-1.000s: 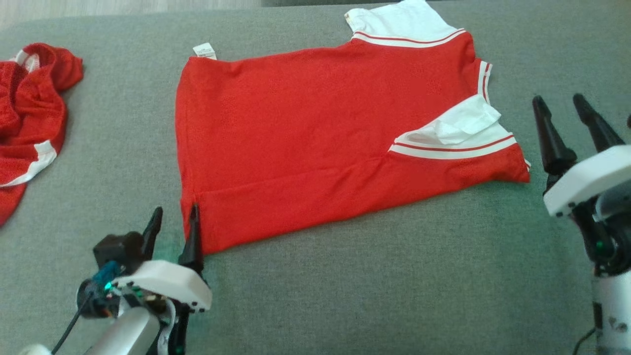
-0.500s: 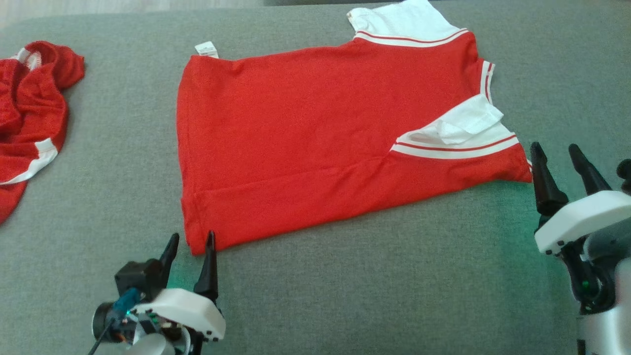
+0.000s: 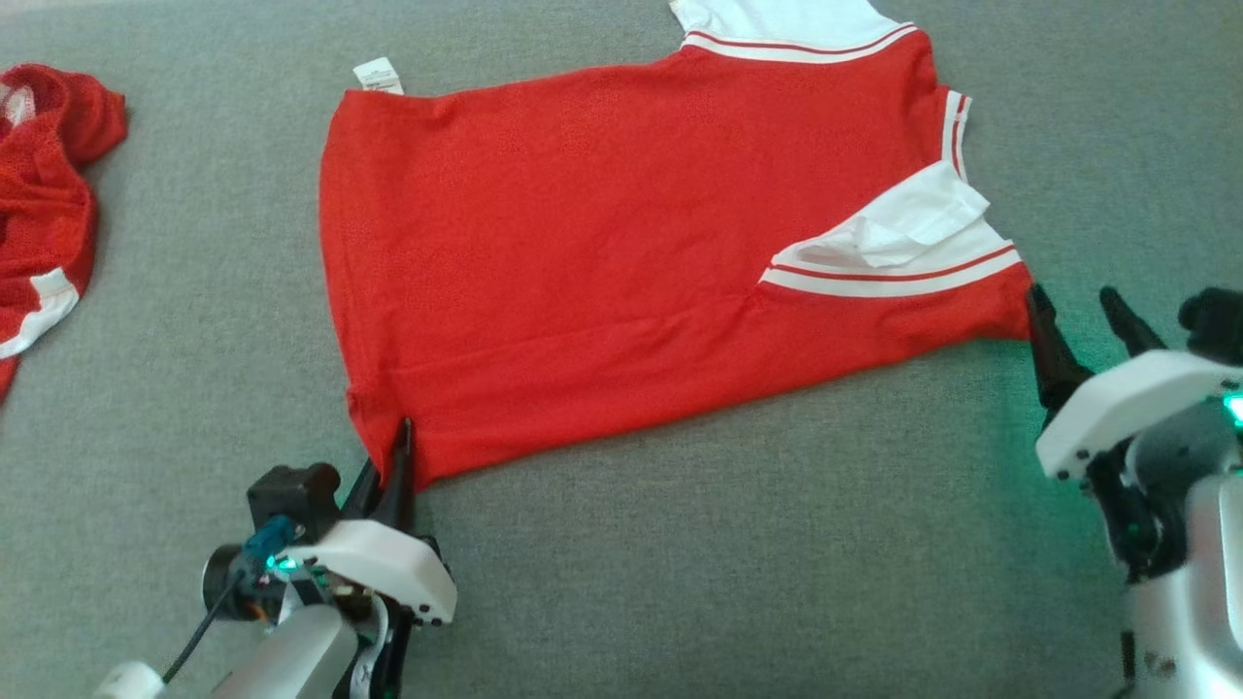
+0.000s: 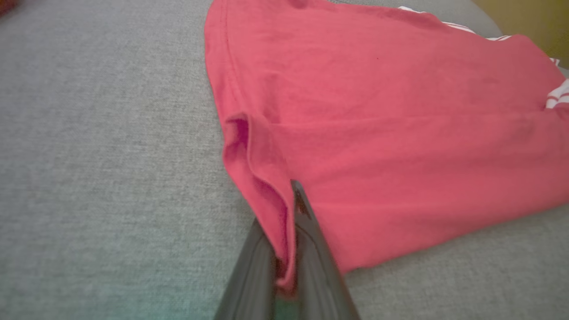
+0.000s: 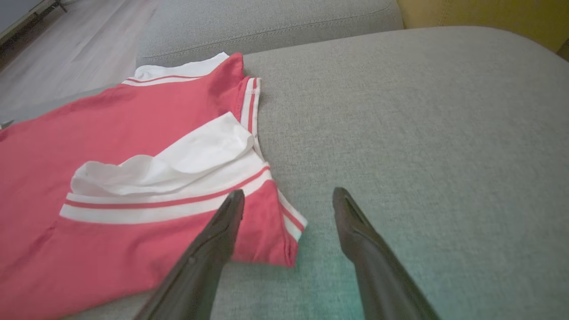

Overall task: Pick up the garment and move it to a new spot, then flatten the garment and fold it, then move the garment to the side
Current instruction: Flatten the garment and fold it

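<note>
Prob fold step: L tool [image 3: 393, 456] shut on garment [image 3: 621, 243] hem; R tool [image 3: 1070, 313] open, empty, corner beside it. Next: R grips.

Head cam overhead, wrist cams low, close, all share garment [image 3: 621, 243]

surface: grey woven couch cushion [image 3: 680, 582], kinda fuzzy
far left: crumpled red top [image 3: 44, 194], white trim, lying in a heap
past the couch: pale wood floor [image 5: 80, 40]
corner: something yellow [image 5: 489, 15], can't tell what
</note>
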Robot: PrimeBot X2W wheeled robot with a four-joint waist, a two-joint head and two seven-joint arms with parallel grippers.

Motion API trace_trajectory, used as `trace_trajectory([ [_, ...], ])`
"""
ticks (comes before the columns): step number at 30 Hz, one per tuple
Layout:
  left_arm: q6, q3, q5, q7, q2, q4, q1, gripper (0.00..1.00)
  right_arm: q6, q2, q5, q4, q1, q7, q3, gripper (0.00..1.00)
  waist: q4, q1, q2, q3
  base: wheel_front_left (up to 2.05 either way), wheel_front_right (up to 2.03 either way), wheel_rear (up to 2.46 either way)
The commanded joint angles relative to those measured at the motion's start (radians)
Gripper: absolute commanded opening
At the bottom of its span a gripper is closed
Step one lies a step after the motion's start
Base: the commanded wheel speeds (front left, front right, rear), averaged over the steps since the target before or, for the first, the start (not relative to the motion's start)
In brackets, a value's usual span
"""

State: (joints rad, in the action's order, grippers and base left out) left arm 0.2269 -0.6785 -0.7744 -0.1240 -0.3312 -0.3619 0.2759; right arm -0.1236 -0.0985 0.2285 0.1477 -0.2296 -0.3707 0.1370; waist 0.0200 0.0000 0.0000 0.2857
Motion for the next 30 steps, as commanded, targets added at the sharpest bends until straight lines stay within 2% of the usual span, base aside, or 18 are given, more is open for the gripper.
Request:
trace_trajectory([
  [1,-0.003,0.021,-0.004,0.007,-0.012,-0.003,0.021,0.00,-0.007,0.002,-0.012,-0.025,-0.052,0.004,-0.015,1.00,0.004,0.0000,0.0000,0.004,0.00,0.00,0.00],
  [7,-0.024,0.012,-0.005,-0.001,-0.003,-0.022,0.037,0.00,-0.007,0.018,-0.071,0.115,-0.141,-0.018,0.013,1.00,0.032,0.0000,0.0000,0.012,0.00,0.00,0.00],
  [11,-0.033,0.008,-0.006,-0.005,0.002,-0.032,0.044,0.00,-0.007,0.028,-0.128,0.226,-0.163,-0.108,0.038,1.00,0.047,0.0000,0.0000,0.012,0.00,0.00,0.00],
  [14,-0.036,0.007,-0.009,-0.008,0.003,-0.038,0.044,0.00,-0.007,0.036,-0.145,0.259,-0.161,-0.154,0.044,1.00,0.052,0.0000,0.0000,0.006,0.00,0.00,0.00],
  [15,-0.036,0.007,-0.011,-0.008,0.003,-0.039,0.043,0.00,-0.007,0.038,-0.145,0.263,-0.155,-0.168,0.038,0.25,0.052,0.0000,0.0000,0.002,0.00,0.00,0.00],
  [16,-0.038,0.005,-0.013,-0.006,0.003,-0.038,0.041,0.00,-0.007,0.040,-0.141,0.259,-0.148,-0.175,0.032,0.00,0.052,0.0000,0.0000,-0.003,0.00,0.00,0.00],
  [20,-0.044,0.012,-0.032,0.011,-0.012,-0.013,0.026,0.00,-0.007,0.043,-0.106,0.191,-0.100,-0.179,0.025,0.00,0.043,0.0000,0.0000,-0.033,0.00,0.00,0.00],
  [25,-0.027,0.031,-0.055,0.054,-0.076,0.080,-0.015,0.00,-0.007,0.045,-0.054,0.002,0.001,-0.212,0.035,0.00,0.028,0.0000,0.0000,-0.078,0.00,0.00,0.00],
  [30,0.027,0.036,-0.075,0.146,-0.158,0.219,-0.085,0.00,-0.007,0.046,-0.038,-0.190,0.124,-0.292,0.056,0.00,0.010,0.0000,0.0000,-0.112,0.00,0.00,0.00],
])
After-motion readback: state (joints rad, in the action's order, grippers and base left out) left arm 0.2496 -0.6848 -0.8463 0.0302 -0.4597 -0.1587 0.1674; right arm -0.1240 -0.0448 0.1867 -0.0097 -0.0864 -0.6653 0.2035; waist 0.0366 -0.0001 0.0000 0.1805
